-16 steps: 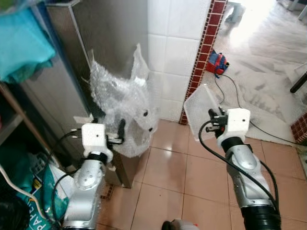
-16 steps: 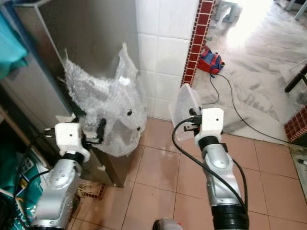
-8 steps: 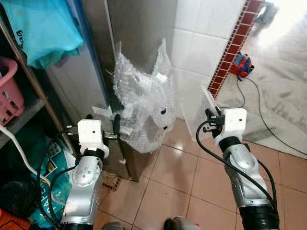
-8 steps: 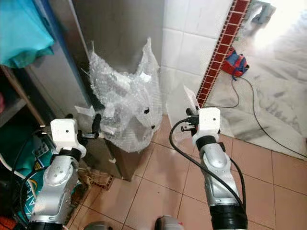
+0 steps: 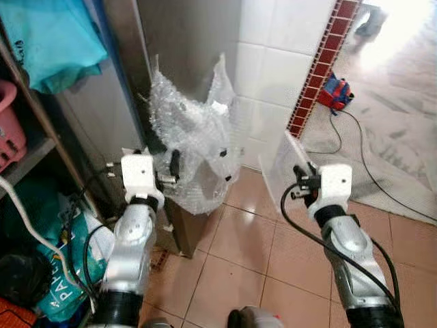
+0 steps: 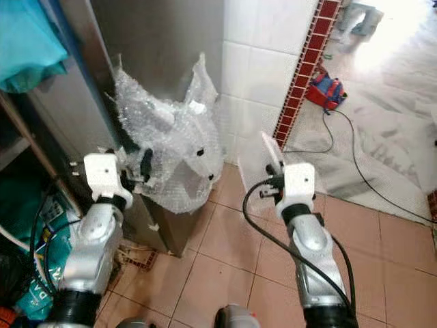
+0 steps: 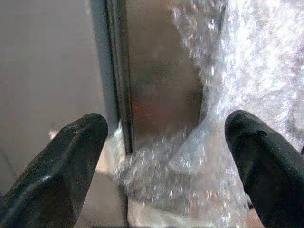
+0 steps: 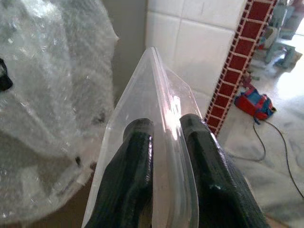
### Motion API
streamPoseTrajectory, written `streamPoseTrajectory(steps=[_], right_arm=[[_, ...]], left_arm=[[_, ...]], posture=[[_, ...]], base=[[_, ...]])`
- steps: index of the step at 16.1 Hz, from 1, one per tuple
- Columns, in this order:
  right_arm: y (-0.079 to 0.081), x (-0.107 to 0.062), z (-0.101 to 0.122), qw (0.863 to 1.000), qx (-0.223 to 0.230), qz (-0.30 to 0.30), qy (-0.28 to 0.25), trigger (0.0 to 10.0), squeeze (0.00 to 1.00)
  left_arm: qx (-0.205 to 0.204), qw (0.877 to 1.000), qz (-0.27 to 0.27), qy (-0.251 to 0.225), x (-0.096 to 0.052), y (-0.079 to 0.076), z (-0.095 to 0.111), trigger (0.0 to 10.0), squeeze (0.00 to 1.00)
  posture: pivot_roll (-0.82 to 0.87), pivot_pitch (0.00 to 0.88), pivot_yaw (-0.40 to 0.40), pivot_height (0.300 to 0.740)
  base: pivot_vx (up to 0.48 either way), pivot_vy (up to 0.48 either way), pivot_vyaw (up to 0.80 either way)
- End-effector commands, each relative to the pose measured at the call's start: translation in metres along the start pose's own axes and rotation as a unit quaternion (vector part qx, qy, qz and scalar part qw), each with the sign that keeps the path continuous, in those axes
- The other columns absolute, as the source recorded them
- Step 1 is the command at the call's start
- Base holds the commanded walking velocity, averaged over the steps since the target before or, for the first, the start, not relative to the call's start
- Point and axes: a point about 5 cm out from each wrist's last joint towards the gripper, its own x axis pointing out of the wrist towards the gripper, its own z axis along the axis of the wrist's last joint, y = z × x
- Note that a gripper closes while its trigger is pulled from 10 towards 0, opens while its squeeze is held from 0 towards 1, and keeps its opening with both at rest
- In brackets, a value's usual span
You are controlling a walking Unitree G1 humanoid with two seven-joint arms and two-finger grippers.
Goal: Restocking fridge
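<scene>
Your head camera has swung back a little toward the tiled wall since half a second ago, so the whole scene sits differently; both arms keep much the same pose before you, and the left gripper point(image 5: 173, 164) looks closer to the bubble wrap.

You are facing the stainless fridge point(image 5: 184, 48), whose lower front corner is bundled in bubble wrap point(image 5: 194, 147). Your left gripper is raised at that corner with its jaws released and spread wide; in the left wrist view one of its fingers point(image 7: 61, 171) sits on the grey door side of the vertical seam and the other over the wrap, with nothing between them.

Your right gripper point(image 8: 164, 137) is held up over the terracotta floor tiles point(image 5: 239, 266), apart from the fridge and near the white tiled wall point(image 5: 273, 61). Its jaws are clenched on a clear plastic lid or tray point(image 8: 159, 156), gripped edge-on, so the thin piece stands upright above the fingers.

By my reading, the restocking has barely begun. The fridge door looks shut, and the piece in your right jaws is not yet inside. Left to do: get the door open, probably with the free left jaws at the seam, then carry the plastic piece in. The wrap may foul a grip on the door edge.

A shelf unit with a teal cloth point(image 5: 48, 41) and a pink basket point(image 5: 10, 126) stands at your left, and a cable point(image 5: 369, 147) trails across the pale floor beyond.
</scene>
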Motion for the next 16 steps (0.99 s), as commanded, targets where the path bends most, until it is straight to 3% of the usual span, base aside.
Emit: streamPoseTrajectory(steps=[1, 9, 11, 14, 16], right_arm=[[0.000, -0.004, 0.006, 1.000, -0.007, 0.007, -0.009, 10.0, 0.00], [0.000, -0.003, 0.007, 1.000, -0.003, 0.004, -0.006, 10.0, 0.00], [0.003, -0.001, 0.008, 1.000, -0.001, 0.008, -0.007, 10.0, 0.00], [0.001, -0.002, 0.007, 1.000, 0.000, 0.005, -0.006, 10.0, 0.00], [0.000, -0.006, 0.003, 1.000, -0.002, 0.002, -0.001, 10.0, 0.00]], left_arm=[[0.002, 1.000, -0.001, -0.001, 0.008, -0.002, 0.000, 10.0, 0.00], [-0.018, 1.000, -0.025, -0.002, 0.033, -0.020, 0.003, 10.0, 0.00], [-0.041, 0.999, -0.035, 0.004, 0.041, -0.028, 0.005, 10.0, 0.00], [-0.075, 0.992, -0.096, 0.026, 0.040, -0.046, -0.001, 10.0, 0.00], [-0.095, 0.979, -0.176, 0.036, 0.034, -0.065, -0.003, 10.0, 0.00]], posture=[[-0.04, 0.054, -0.025, 0.740], [-0.03, 0.059, -0.023, 0.740], [-0.02, 0.056, -0.022, 0.740], [-0.03, 0.051, -0.014, 0.740], [-0.03, 0.048, -0.011, 0.740]], base=[[0.000, 0.000, 0.00], [0.000, 0.000, 0.00], [0.000, 0.000, 0.00], [0.000, 0.000, 0.00], [0.000, 0.000, 0.00]])
